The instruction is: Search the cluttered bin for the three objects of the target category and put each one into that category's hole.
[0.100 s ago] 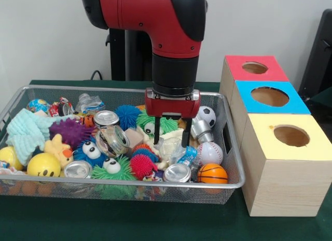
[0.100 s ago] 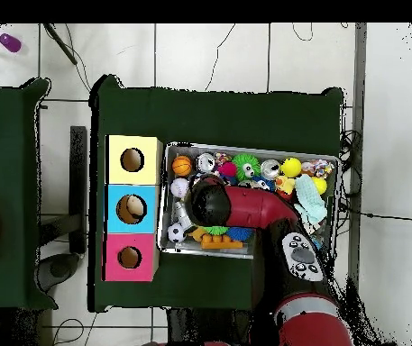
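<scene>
Claw (image 1: 170, 138) hangs spread over the wire bin (image 1: 234, 171); nearest ball, the baseball (image 1: 209, 152), lies at its four o'clock, the target category apparently balls.

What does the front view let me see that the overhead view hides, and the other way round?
Only the front view shows the gripper with its open jaws hanging into the toys, beside the baseball and soccer ball. Only the overhead view shows the tiled floor, a second green table and something pale inside the blue box's hole. Both show the mesh bin, the basketball and the yellow box.
</scene>
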`<state>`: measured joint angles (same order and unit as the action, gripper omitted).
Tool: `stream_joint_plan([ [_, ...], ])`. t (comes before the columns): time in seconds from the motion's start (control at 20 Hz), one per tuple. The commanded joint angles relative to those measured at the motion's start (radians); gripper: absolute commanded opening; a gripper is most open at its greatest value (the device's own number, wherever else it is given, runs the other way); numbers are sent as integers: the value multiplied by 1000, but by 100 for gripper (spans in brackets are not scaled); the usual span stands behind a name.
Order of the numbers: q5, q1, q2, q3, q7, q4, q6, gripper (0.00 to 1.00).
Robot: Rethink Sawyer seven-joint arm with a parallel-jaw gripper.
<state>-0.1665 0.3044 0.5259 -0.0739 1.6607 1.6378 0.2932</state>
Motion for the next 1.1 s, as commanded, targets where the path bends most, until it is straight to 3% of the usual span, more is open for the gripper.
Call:
stream_joint_plan([
  [0.05, -41, 22, -40, -83, 59, 4, -37, 100],
  [0.1, -33, 21, -39, -81, 71, 7, -37, 100],
  [0.15, -35, 25, -38, -86, 64, 9, -35, 0],
  [0.3, -44, 25, -39, -91, 38, 1, -8, 0],
  [0.55, -17, 3, -43, -56, 74, -14, 28, 0],
  [1.1, -29, -5, -43, -47, 66, -8, 33, 0],
])
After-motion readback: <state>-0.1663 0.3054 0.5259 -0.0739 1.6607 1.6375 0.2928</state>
